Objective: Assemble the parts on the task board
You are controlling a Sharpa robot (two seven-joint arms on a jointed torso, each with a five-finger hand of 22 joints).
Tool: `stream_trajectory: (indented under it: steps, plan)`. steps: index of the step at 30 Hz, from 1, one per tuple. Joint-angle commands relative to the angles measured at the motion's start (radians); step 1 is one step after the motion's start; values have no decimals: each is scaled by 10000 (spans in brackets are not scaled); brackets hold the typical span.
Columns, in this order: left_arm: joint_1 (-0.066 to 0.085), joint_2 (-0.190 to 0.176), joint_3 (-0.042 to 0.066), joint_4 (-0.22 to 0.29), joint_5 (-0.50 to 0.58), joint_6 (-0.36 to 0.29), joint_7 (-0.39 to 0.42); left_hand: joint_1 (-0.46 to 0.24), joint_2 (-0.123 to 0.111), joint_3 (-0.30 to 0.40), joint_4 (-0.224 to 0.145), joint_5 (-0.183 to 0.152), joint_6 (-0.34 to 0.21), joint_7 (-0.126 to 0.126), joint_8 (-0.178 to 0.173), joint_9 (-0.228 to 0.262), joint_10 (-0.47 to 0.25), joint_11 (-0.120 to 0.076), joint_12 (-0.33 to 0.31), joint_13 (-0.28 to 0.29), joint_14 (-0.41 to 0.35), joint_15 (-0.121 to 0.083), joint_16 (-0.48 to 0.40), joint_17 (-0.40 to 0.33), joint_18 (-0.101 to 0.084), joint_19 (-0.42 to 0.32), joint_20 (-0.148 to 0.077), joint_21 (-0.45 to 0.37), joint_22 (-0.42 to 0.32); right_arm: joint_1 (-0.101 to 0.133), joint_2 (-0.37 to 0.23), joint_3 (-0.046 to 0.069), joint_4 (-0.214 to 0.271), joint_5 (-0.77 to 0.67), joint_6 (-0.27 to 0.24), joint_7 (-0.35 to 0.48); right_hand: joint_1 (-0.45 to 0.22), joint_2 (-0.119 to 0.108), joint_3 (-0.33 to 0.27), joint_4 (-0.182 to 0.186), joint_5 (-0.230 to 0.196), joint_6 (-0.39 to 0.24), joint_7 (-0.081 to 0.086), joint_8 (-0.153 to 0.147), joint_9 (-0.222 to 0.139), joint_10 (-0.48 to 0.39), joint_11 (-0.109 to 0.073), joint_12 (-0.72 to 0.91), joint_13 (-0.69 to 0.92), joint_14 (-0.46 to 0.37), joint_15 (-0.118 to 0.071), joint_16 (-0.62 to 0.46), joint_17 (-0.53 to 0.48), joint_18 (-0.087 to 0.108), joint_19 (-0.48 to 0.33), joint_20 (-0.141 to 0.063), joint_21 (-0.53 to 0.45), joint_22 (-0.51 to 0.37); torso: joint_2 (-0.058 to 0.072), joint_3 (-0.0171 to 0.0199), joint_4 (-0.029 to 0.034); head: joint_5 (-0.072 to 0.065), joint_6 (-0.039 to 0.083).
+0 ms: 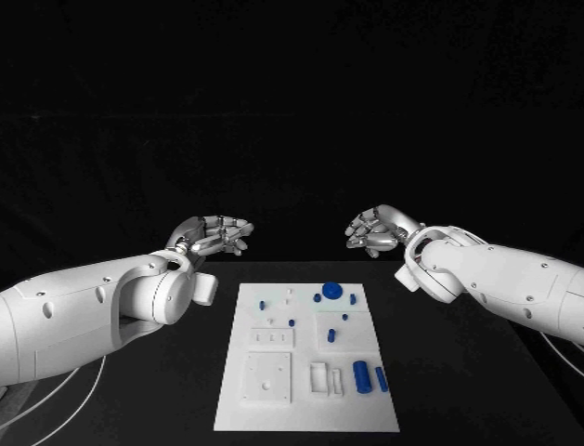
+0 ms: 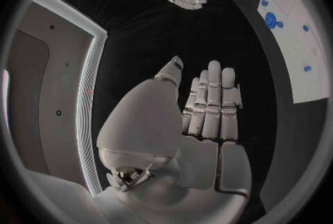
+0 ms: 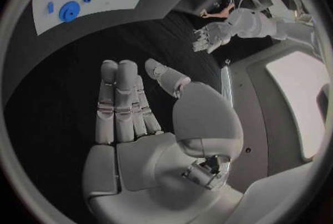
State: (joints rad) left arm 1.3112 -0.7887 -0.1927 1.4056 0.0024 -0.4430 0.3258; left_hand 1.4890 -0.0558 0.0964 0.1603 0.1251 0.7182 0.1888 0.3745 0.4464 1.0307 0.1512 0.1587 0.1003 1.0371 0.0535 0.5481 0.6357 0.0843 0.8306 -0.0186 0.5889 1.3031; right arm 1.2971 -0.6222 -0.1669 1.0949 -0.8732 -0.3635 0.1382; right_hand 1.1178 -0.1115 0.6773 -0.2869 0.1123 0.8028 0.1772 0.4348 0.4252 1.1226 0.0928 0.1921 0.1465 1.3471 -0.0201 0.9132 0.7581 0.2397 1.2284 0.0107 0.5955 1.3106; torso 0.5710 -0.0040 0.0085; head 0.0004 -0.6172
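Black table (image 1: pixel 171 390), dark surround, is carrying the white task board (image 1: pixel 272 409) at centre, blue parts (image 1: pixel 361 375) lying on it. Left hand (image 1: pixel 216 233) and right hand (image 1: pixel 379 229) are hovering released, holding nothing, beyond its 12 o'clock edge. Round blue part (image 1: pixel 331 290) is lying nearer the right hand, toward 12 o'clock.

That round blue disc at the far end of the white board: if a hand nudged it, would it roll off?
Probably not. The round blue disc seems to lie flat on the task board, so it would likely slide rather than roll. It looks small and rigid, probably light. Both hands are off it.
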Motion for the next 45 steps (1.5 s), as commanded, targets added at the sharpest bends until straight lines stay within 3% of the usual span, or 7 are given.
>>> stream_trajectory:
  steps: [1, 10, 16, 21, 25, 33, 45]
  plan:
    - [78, -178, 39, 402, -448, 467, 50, 205, -25, -194, 58, 55, 111, 14, -79, -115, 107, -27, -127, -45, 177, -84, 252, 126, 303, 190, -124, 183, 74, -1, 113, 7, -105, -2714, 321, -183, 109, -118, -71, 27, -35, 109, -17, -170, -89, 100, -3, -203, 6, -20, 2, 995, 696, 221, 557, -371, 716, 252, 271, -1, 141, -62, 82]
    - [367, -731, 55, 1358, -574, 492, 1, 719, -53, -710, 642, 44, 227, 13, -220, -352, 302, -54, -457, -135, 240, -162, 785, 332, 165, 365, -404, 521, 147, 0, 500, 15, -336, -4377, 257, -625, 103, -330, -7, 19, -121, 117, -106, -419, -181, 24, 85, -652, -43, -133, 61, 1591, 805, 221, 943, -738, 1633, 231, 797, 19, 318, -190, 326]
    - [418, -787, 73, 1620, -597, 538, -24, 1047, -39, -997, 1108, 57, 254, 4, -244, -425, 373, -66, -599, -162, 195, -167, 911, 326, 149, 362, -433, 610, 128, -6, 648, 16, -305, -5110, 419, -1050, -63, -373, 22, 68, 366, 142, -38, -495, -193, 128, 84, -789, -31, -97, 72, 1889, 727, 221, 1163, -905, 1958, 216, 1103, 8, 405, -252, 470]
    - [418, -785, 74, 1678, -603, 586, -57, 1141, -29, -1120, 1258, 52, 246, -9, -254, -447, 366, -72, -662, -176, 178, -167, 942, 313, 142, 355, -432, 639, 120, -9, 761, 16, -292, -5584, 470, -1282, -96, -352, 40, 46, 393, 233, 1, -489, -176, 332, 27, -779, 16, -104, 8, 2026, 638, 221, 1409, -1058, 2161, 198, 1295, 2, 475, -290, 526]
    - [418, -748, 74, 1655, -603, 611, -62, 1126, -25, -1194, 1293, 46, 233, -16, -262, -460, 338, -73, -706, -188, 160, -166, 947, 301, 134, 346, -429, 649, 113, -16, 886, 15, -379, -6020, 630, -1523, -90, -351, 86, 34, 423, 223, 1, -521, -182, 318, 35, -853, 4, -131, 14, 2080, 564, 221, 1512, -1132, 2184, 157, 1528, -39, 525, -356, 645]
    - [418, -834, 76, 1803, -620, 681, -93, 1045, -16, -1303, 1306, 26, 199, -33, -282, -485, 278, -67, -786, -210, 117, -157, 938, 268, 121, 319, -424, 649, 90, -121, 1025, 11, -579, -6825, 772, -1908, -150, -495, 129, 50, 166, 167, -147, -598, -197, 41, 152, -1160, -144, -193, 126, 2204, 380, 221, 1591, -1132, 2074, 47, 1824, -59, 621, -451, 721]
    - [419, -879, 171, 1991, -711, 735, -117, 953, -35, -1370, 1313, 15, 176, -43, -294, -505, 236, -53, -843, -224, 77, -143, 922, 234, 112, 287, -413, 638, 63, -255, 1308, -7, -846, -7433, 635, -2278, -162, -675, 205, 110, -195, 201, -200, -640, -238, -158, 250, -1266, -322, -248, 224, 2370, 166, 221, 1668, -1049, 1950, -41, 2209, -90, 694, -509, 852]
